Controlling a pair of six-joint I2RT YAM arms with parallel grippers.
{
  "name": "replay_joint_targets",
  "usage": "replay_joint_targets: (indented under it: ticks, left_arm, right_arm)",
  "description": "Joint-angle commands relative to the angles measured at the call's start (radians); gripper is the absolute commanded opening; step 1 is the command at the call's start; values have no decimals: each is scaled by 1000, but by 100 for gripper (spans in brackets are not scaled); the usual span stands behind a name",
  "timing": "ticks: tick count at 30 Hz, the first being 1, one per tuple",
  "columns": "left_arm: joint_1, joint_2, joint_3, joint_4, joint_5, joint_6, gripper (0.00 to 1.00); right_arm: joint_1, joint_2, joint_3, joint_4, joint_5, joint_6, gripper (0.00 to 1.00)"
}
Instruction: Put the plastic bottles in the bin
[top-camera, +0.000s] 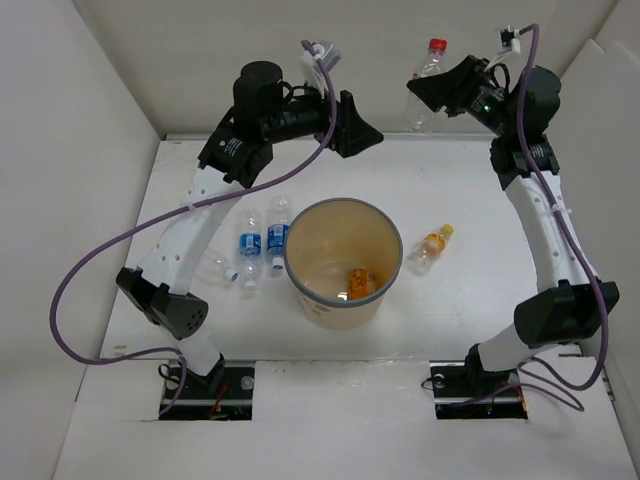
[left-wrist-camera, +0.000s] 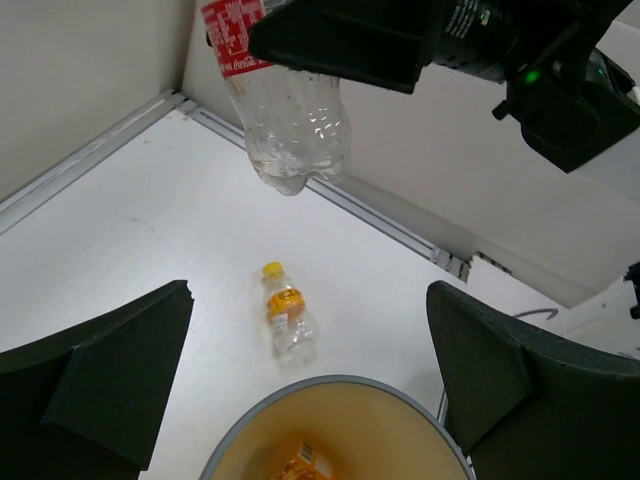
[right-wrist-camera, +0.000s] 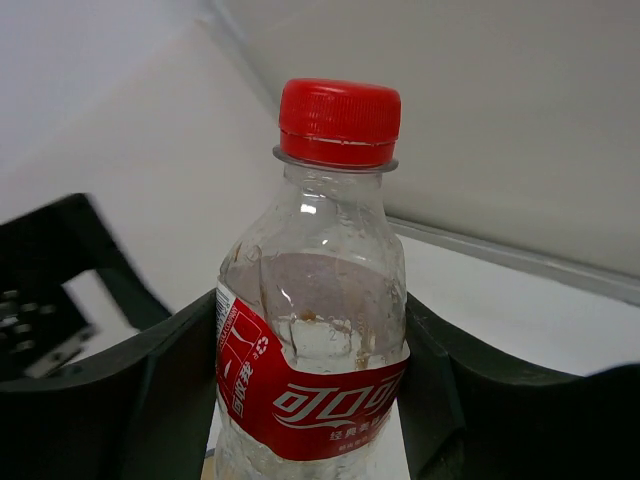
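Progress: early. One orange bottle (top-camera: 358, 283) lies inside the bin (top-camera: 392, 240); whether more lie beneath it cannot be told.

In transit: the red-capped bottle (right-wrist-camera: 315, 330) is pinched at its label band by the right hand (right-wrist-camera: 310, 400), one finger pressed to each side; it is raised off the worktop (top-camera: 470, 200), beyond the bin and to its right, not yet over the opening.

The left hand (left-wrist-camera: 310, 400) is spread wide and grips nothing; it hangs above and just beyond the bin's far rim.

Remaining on the worktop: a second orange bottle (top-camera: 432, 245) lying just right of the bin; two blue-labelled bottles (top-camera: 264, 238) just left of the bin; one further clear bottle (top-camera: 235, 275) left of the bin, nearer the arm bases.

Markings: the red label carries white Chinese Coca-Cola script and a small recycling mark; the blue and orange labels are too small to read.
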Motion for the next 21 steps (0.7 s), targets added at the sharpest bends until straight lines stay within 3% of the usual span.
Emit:
replay_joint_targets:
  ticks: [1, 8, 10, 18, 19, 21]
  left_arm:
    - [0, -33, -51, 157, 169, -2, 100]
    - [0, -79, -134, 298, 197, -69, 100]
    - [0, -79, -144, 298, 153, -69, 100]
    - [0, -121, -204, 358, 56, -104, 100]
    - [0, -133, -215, 369, 42, -105, 98]
    - [0, -142, -230, 395, 30, -115, 83]
  right_arm:
    - [36, -16, -6, 223, -174, 138, 0]
    - [157, -51, -53, 424, -183, 259, 0]
    - [235, -51, -53, 446, -174, 260, 0]
    - [315, -12, -64, 525, -174, 304, 0]
    - [330, -12, -75, 538, -174, 304, 0]
    - [340, -12, -98, 550, -174, 304, 2]
